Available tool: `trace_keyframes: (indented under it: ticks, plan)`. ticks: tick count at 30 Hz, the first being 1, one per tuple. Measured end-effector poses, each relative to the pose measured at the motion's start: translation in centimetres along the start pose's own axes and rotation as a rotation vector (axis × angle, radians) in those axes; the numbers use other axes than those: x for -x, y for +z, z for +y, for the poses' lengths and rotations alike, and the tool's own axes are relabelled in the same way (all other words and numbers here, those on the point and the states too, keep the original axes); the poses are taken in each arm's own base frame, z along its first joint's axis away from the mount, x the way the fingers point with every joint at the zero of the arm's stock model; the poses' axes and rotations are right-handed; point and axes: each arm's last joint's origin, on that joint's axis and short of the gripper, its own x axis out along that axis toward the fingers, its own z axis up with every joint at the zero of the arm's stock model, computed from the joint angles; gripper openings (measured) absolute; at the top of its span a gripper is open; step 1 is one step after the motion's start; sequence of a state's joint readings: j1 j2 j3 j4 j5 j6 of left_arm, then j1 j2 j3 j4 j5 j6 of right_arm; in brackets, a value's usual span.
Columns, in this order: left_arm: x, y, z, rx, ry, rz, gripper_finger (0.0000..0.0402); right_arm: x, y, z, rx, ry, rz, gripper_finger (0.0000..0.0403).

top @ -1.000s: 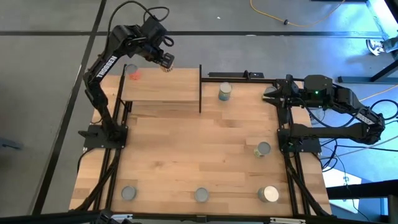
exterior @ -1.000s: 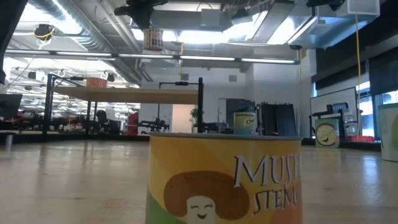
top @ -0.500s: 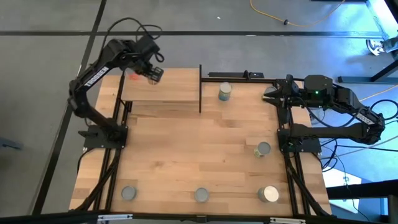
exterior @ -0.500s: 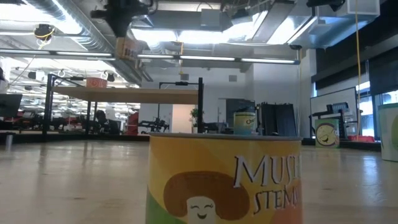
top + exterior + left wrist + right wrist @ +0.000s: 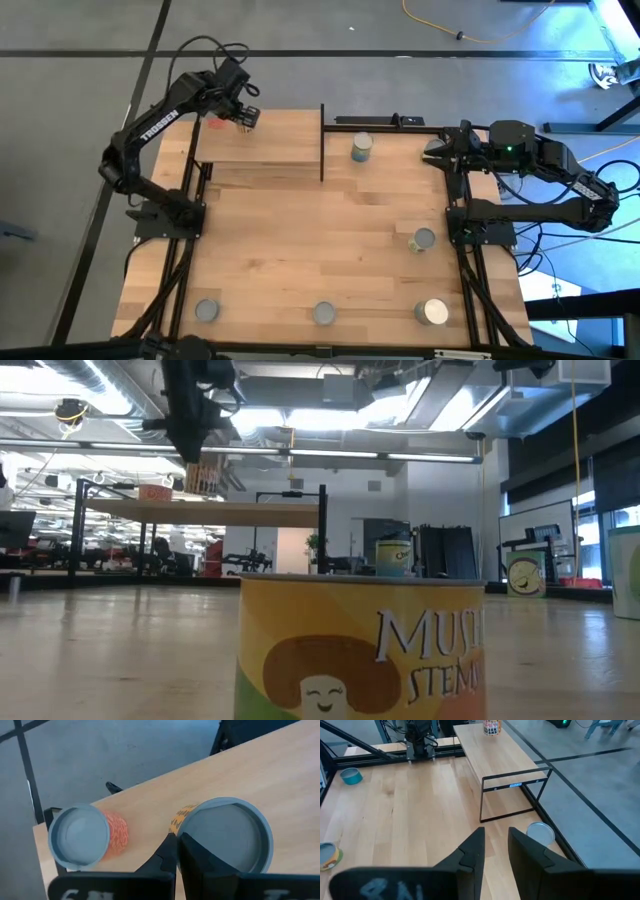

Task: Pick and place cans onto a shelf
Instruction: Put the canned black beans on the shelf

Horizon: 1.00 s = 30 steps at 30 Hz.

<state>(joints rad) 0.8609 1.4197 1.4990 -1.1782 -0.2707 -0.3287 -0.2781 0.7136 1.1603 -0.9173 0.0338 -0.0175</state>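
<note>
My left gripper [image 5: 243, 115] is shut on a can with an orange-yellow label [image 5: 227, 840] over the far left part of the shelf [image 5: 262, 140], a light-wood board on thin black uprights. In the low view the can [image 5: 203, 477] hangs just above the board [image 5: 250, 512]. A red-orange can [image 5: 80, 837] stands on its base on the shelf close beside it. My right gripper [image 5: 495, 847] is open and empty at the table's far right [image 5: 440, 152]. My left gripper holds the can by its side wall near the top [image 5: 176, 822], with the fingers pointing down from above. One dark finger [image 5: 167, 855] lies against the wall; the can hides the other side of the hold. The can hangs upright, a little clear of the shelf board.
A can [image 5: 361, 147] stands right of the shelf's black upright [image 5: 322, 140]. Another stands at mid right [image 5: 423, 240], and three stand along the near edge [image 5: 207, 311] [image 5: 324, 314] [image 5: 432, 312]. A mushroom-label can [image 5: 360, 650] fills the low view's foreground.
My left gripper has carried the can toward the table's left edge and down. It has gone from high above the shelf's middle to just above the board beside the red-orange can. The can has stayed upright in the hold.
</note>
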Motion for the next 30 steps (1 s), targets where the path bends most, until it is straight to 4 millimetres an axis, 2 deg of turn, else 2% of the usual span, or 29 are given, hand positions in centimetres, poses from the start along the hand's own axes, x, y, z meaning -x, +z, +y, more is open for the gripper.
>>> trace_keyframes:
  ticks: [8,13,30]
  plan:
    - [-1.7,0.0,1.9,0.042,0.055,0.024,0.0000,0.0,0.0,0.0,-0.039,0.001,0.000,0.0087]
    - [-2.6,0.2,2.2,0.054,0.050,-0.001,0.0000,0.0,0.0,0.0,-0.038,0.000,0.000,0.0087]
    - [-4.0,-0.1,2.4,0.031,0.087,-0.011,0.0000,0.0,0.0,0.0,-0.039,-0.001,0.000,0.0087]
